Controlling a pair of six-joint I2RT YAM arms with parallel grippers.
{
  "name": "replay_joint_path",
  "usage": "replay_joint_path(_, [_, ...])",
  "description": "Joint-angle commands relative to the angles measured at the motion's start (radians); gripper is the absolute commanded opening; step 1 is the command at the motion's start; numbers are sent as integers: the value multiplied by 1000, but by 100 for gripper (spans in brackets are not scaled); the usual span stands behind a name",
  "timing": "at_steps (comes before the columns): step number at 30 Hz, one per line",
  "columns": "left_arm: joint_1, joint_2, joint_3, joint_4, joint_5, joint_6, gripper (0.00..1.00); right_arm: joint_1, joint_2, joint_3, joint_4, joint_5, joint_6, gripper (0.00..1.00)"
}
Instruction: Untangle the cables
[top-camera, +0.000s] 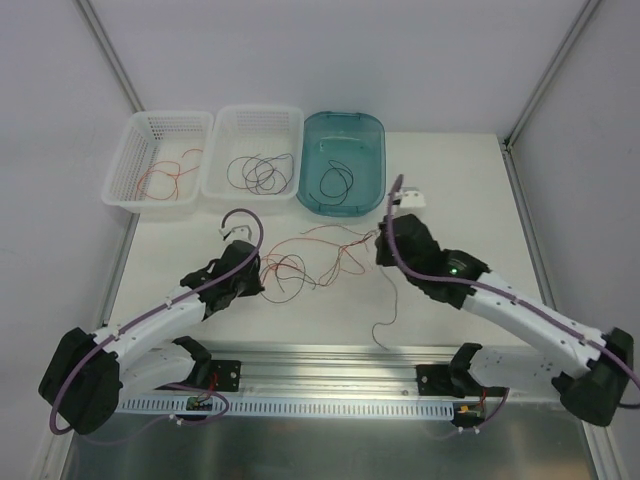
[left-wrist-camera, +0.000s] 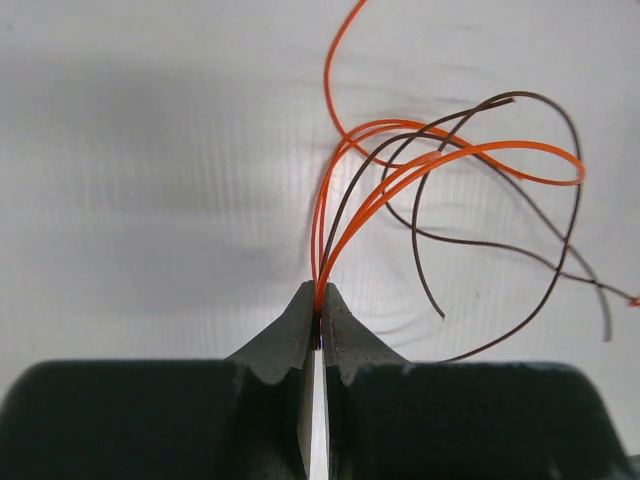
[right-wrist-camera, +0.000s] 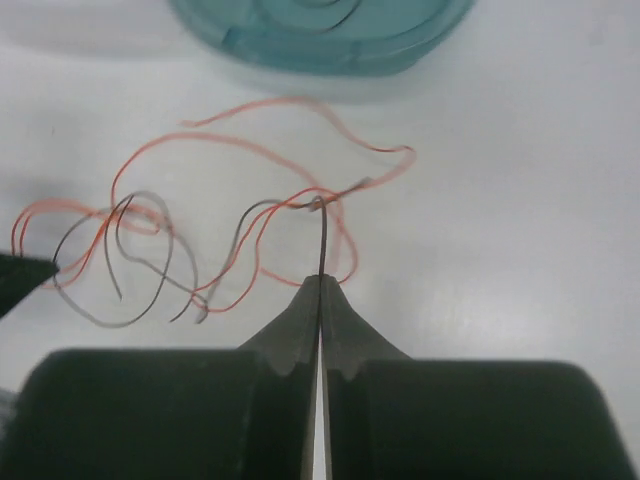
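Note:
A tangle of thin red-orange and black cables (top-camera: 315, 258) lies on the white table between my two grippers. At its left end my left gripper (top-camera: 262, 275) is shut on several strands. In the left wrist view the orange and dark cables (left-wrist-camera: 400, 178) fan out from the closed fingertips (left-wrist-camera: 319, 300). My right gripper (top-camera: 380, 245) is at the tangle's right end. In the right wrist view it (right-wrist-camera: 320, 280) is shut on one black cable (right-wrist-camera: 322, 240) that rises straight into the knot of cables (right-wrist-camera: 250, 215).
Three bins stand at the back: a white basket (top-camera: 125, 165) with red wires, a white basket (top-camera: 225, 150) with dark wires, and a teal tub (top-camera: 375, 135) with a dark wire. A wire (top-camera: 385, 325) hangs from my right gripper toward the front rail (top-camera: 330, 360).

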Motion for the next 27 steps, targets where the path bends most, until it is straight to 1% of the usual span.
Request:
replay_joint_path(1, [10,-28,-26,0,-83,-44,0,-121,-197,-46,-111,89,-83,1])
replay_joint_path(2, [12,-32,-32,-3,-91,-47,0,-188,-238,-50,-136,93,-100,1])
replay_joint_path(3, [18,-45,-33,-7,-111,-47,0,-221,-273,-52,-148,99,-113,1])
replay_joint_path(4, [20,-51,-36,-12,-119,-47,0,-253,-348,-49,-160,113,-122,1])
replay_joint_path(5, [24,-63,-39,-15,-137,-52,0,-314,-379,-40,-177,115,-148,1])
replay_joint_path(7, [32,-77,-45,-26,-156,-58,0,-363,-463,-27,-185,124,-175,1])
replay_joint_path(8, [35,-83,-47,-32,-165,-65,0,-408,-488,-8,-191,131,-197,1])
replay_joint_path(11, [50,-120,-53,-63,-198,-82,0,-472,-532,35,-191,177,-243,1])
replay_joint_path(13, [56,-137,-53,-92,-232,-92,0,-502,-533,66,-197,204,-255,1])
replay_joint_path(17, [72,-201,-43,-145,-298,-105,0,-558,-531,115,-176,205,-242,1])
replay_joint_path(20, [76,-238,-24,-188,-344,-112,0,-574,-526,129,-142,194,-223,1])
replay_joint_path(22, [76,-273,-16,-193,-346,-107,0,-577,-508,149,-141,155,-211,1])
replay_joint_path(23, [76,-281,-10,-192,-322,-93,0,-577,-497,155,-145,121,-212,1])
replay_joint_path(24, [76,-284,-4,-190,-305,-82,0,-577,-470,163,-147,15,-215,1])
replay_joint_path(25, [75,-281,11,-190,-289,-75,0,-577,-453,173,-154,-41,-215,1])
replay_joint_path(26, [75,-261,20,-189,-240,-55,3,-575,-435,178,-173,-96,-217,1])
replay_joint_path(27, [76,-250,30,-187,-216,-41,5,-577,-415,177,-174,-205,-217,1])
